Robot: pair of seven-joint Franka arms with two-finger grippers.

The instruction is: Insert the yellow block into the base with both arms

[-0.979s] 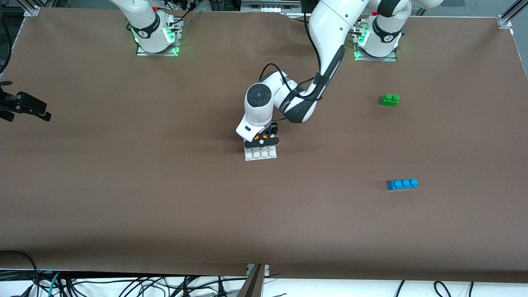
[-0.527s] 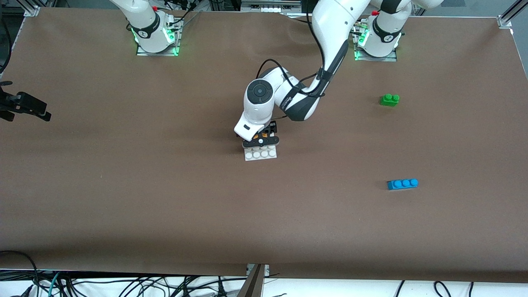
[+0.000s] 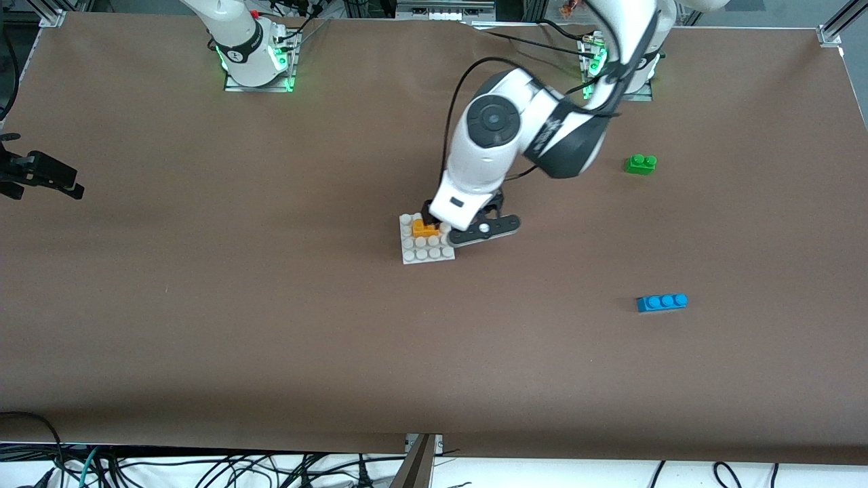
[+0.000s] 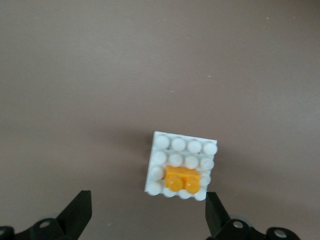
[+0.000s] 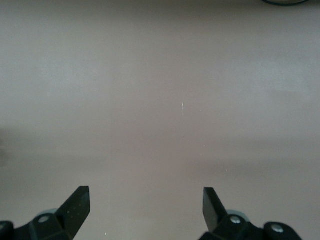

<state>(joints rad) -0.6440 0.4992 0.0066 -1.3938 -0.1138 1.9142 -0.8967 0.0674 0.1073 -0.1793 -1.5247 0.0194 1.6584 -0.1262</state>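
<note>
The yellow block [image 3: 424, 228] sits on the studs of the white base [image 3: 424, 254] at mid-table, in the base's second row from the robots' side. My left gripper [image 3: 468, 220] is open and empty, raised over the base's edge toward the left arm's end. In the left wrist view the yellow block [image 4: 182, 179] lies on the base [image 4: 172, 145], and the left gripper [image 4: 147, 200] stands wide open above them. My right gripper [image 5: 145, 197] is open and empty over bare table; its arm waits.
A green two-stud brick [image 3: 640, 164] and a blue three-stud brick [image 3: 662, 302] lie toward the left arm's end of the table. My right gripper hangs at the table's edge at the right arm's end.
The left gripper let go of the yellow block, opened, rose and shifted toward the left arm's end. The block stays on the base, now uncovered.
</note>
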